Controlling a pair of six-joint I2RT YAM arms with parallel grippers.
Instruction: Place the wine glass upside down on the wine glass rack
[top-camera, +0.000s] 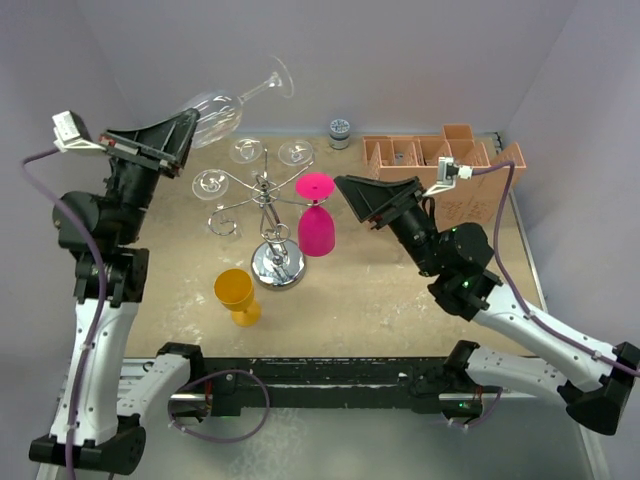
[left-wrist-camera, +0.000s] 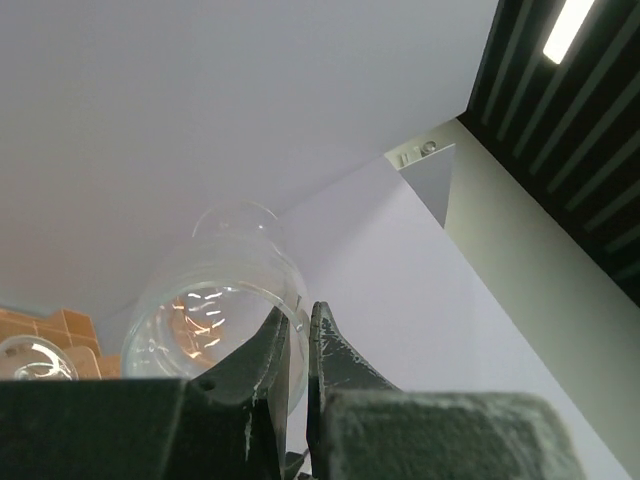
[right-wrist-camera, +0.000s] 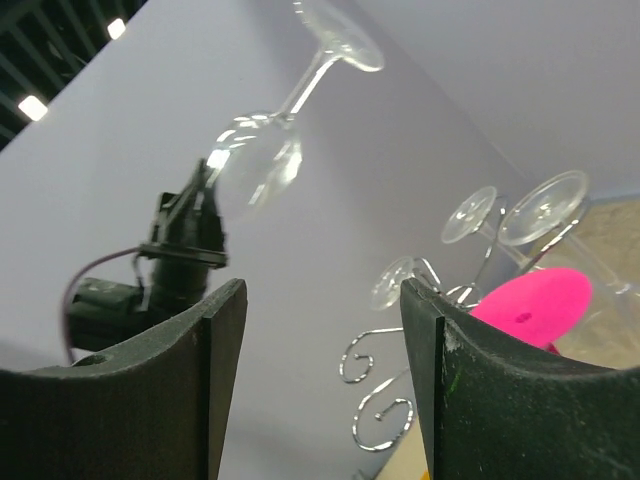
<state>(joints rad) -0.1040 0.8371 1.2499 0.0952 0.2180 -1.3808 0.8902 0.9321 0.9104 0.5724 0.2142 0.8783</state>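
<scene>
Top external: left gripper (top-camera: 190, 124) pinches the wine glass (top-camera: 225, 107) by its rim above the wine glass rack (top-camera: 278, 263); right gripper (top-camera: 352, 200) gapes beside the rack.

Pale lilac-grey walls (top-camera: 420, 60) close in a speckled tan tabletop (top-camera: 380, 300) on three sides. Overhead, a dark slatted ceiling (left-wrist-camera: 560, 170) carries a bright strip light (left-wrist-camera: 573, 28).
</scene>
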